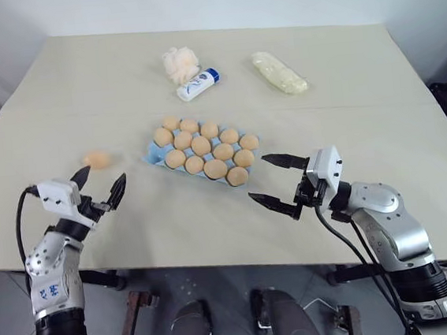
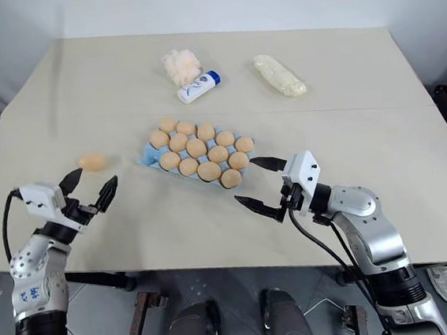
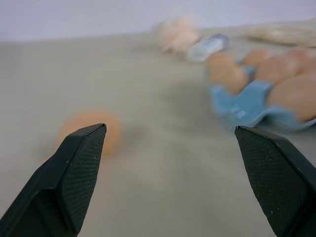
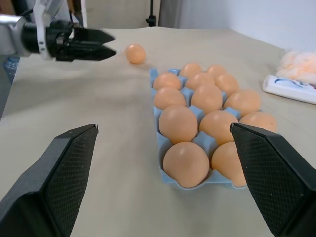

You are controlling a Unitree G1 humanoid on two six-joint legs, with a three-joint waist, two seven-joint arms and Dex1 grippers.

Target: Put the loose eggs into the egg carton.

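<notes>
1 loose egg [image 1: 96, 158] left on the table [image 1: 81, 86]; carton nearly full.

Egg carton [image 1: 153, 153]: light blue moulded tray, lidless, sitting mid-table at a slant, 14 pale orange-tan eggs seated in its cups, smooth and oval, all alike. The loose egg is the same colour, lying on bare table well to the robot's left of the carton, apart from it. Left gripper [image 1: 98, 185] sits just short of that egg, jaws wide, nothing between them. Right gripper [image 1: 278, 179] hangs just off the carton's near right corner, jaws also wide and empty. Bottle [image 1: 198, 84], a puffy pale item [image 1: 180, 63] and a pale bag [image 1: 278, 73] lie beyond the carton.
</notes>
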